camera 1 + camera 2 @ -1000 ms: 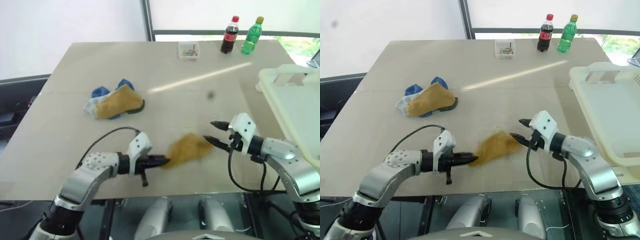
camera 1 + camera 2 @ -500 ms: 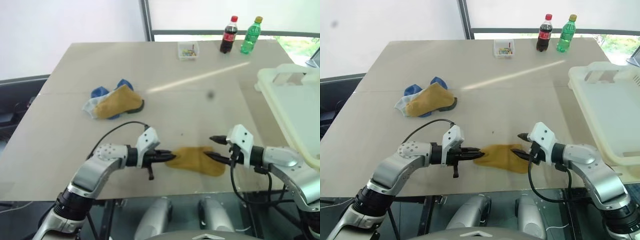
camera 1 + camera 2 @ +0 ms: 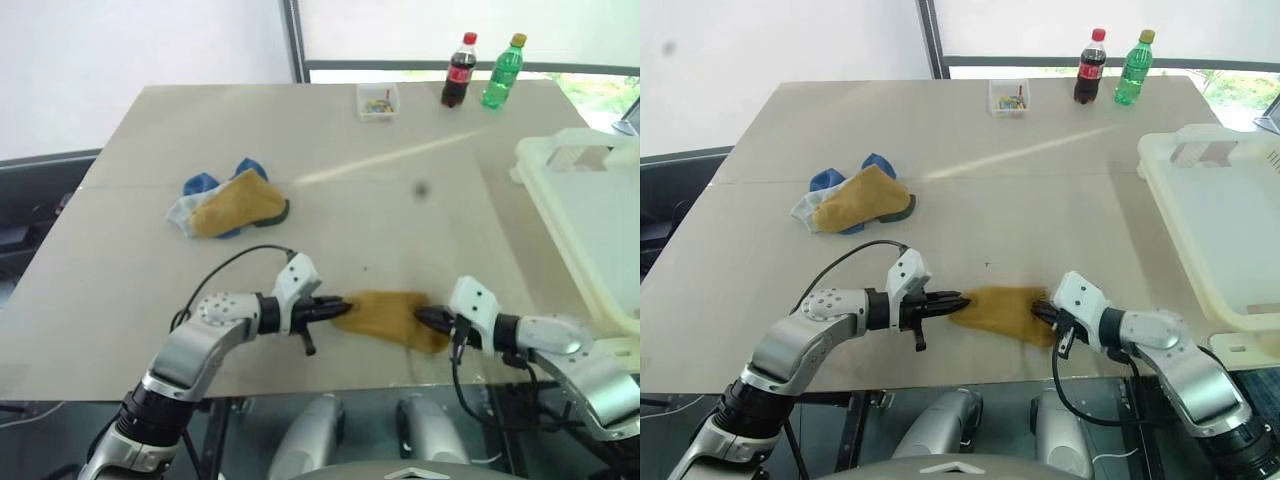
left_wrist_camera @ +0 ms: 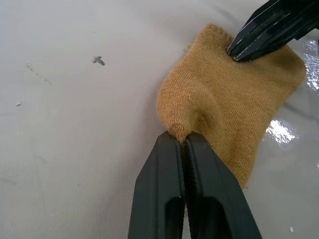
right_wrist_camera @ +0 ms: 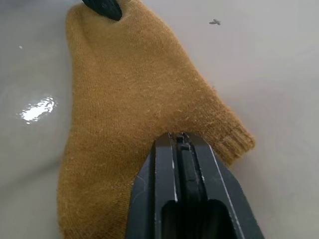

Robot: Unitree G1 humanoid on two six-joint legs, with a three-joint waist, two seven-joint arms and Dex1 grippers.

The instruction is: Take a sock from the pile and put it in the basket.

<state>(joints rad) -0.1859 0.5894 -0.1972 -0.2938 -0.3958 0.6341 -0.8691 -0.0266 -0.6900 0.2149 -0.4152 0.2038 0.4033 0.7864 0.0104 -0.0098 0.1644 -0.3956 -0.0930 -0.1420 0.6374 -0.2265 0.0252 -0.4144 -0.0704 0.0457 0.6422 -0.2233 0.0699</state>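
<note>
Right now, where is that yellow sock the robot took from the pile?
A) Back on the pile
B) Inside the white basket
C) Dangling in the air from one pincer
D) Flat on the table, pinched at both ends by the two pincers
D: the yellow sock lies on the table, with the left pincer shut on one end and the right pincer shut on the other.

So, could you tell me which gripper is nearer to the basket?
Right. The right gripper, shut on the mustard sock, is at the sock's end nearer the basket. The left gripper pinches the opposite end, farther away.
</note>
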